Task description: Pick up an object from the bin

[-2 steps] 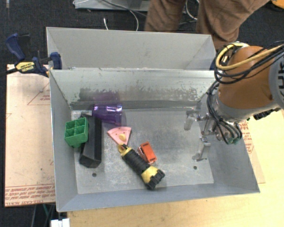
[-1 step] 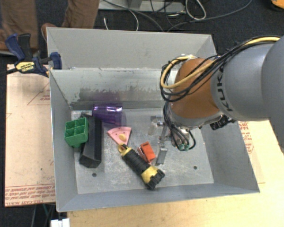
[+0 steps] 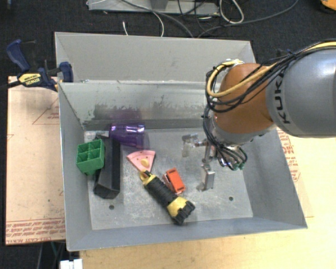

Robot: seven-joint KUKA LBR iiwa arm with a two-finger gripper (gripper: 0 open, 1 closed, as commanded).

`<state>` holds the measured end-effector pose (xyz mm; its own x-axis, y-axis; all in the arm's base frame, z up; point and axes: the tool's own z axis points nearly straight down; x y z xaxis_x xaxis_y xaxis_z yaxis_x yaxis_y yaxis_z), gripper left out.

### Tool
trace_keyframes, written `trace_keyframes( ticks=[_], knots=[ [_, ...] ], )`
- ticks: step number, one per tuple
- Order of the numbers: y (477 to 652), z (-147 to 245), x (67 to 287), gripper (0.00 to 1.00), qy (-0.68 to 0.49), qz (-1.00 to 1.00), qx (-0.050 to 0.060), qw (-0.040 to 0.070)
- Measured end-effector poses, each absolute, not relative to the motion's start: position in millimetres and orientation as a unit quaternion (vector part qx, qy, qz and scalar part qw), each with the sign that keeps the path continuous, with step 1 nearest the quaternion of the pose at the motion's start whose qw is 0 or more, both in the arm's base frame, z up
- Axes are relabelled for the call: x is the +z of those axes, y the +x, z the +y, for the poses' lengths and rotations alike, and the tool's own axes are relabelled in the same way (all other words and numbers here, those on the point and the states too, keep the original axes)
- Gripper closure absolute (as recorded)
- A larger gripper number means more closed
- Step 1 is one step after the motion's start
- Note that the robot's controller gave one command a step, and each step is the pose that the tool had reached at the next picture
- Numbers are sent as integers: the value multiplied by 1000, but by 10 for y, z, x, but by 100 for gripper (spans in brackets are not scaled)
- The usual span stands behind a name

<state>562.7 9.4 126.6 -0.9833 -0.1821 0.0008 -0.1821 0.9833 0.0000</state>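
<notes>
- Orange block (image 3: 174,181), small and squarish, is the thing nearest my gripper (image 3: 197,161); it lies on the floor of the bin (image 3: 235,206), near the middle and just to the left of my lower finger, apart from it
- My gripper hangs low over bare bin floor right of centre, with its two fingers spread wide and nothing between them, so I hold nothing
- As I judge it, the task is at its start: nothing is lifted, every thing lies on the floor, and choosing, closing on and raising one of them are all left to do
- Counted: one orange block
- One black and yellow tool (image 3: 168,198), lying slantwise just below and left of the orange block, seemingly touching it
- One pink triangular piece (image 3: 141,160), flat, at the tool's upper end
- One long black block (image 3: 109,172), further left
- One green gridded holder (image 3: 91,156), pressed against the black block's left side
- One purple thing (image 3: 127,132), by the back wall above the black block
- That makes six things that I can tell apart, none of them heaped
</notes>
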Motion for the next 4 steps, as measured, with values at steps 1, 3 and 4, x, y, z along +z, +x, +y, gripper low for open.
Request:
trace_keyframes(
  ticks=[1,3,4],
  knots=[
    [5353,657,1272,0,95,-995,-2,3],
    [5167,1179,736,100,-143,-990,-5,-5],
    [5168,1180,740,100,-143,-990,-5,-5]
  ],
)
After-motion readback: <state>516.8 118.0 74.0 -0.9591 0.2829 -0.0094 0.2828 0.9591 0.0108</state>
